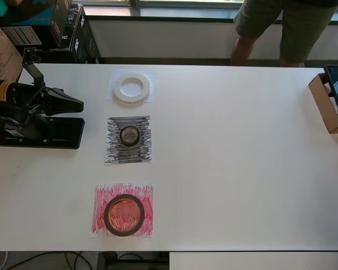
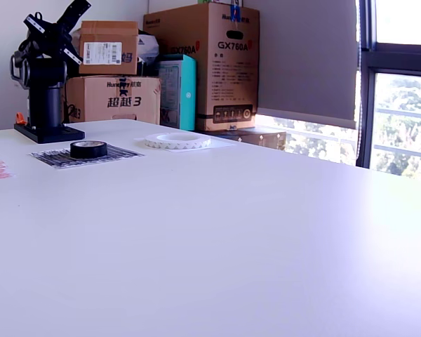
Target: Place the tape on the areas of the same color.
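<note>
Your hand (image 1: pixel 76 103) sits clenched and empty at the bench (image 1: pixel 242 169) edge, well apart from the black roll (image 1: pixel 129 135) lying on its black patch (image 1: pixel 128 140).

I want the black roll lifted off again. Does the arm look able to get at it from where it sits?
Probably yes. The black roll lies flat on the black patch, nothing over or against it, with bare table between it and the folded arm's gripper.
</note>
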Controlling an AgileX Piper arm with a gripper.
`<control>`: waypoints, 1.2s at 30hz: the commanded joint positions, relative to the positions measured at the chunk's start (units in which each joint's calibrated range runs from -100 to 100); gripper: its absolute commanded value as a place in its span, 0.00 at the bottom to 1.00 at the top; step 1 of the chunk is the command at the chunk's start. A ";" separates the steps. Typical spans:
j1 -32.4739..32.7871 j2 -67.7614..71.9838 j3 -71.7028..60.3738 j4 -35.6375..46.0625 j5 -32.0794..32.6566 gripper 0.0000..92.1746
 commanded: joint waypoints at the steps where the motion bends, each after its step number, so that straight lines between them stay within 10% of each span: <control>1: 3.64 0.39 0.19 3.14 0.06 0.01; 36: 9.80 0.49 0.01 3.90 0.06 0.00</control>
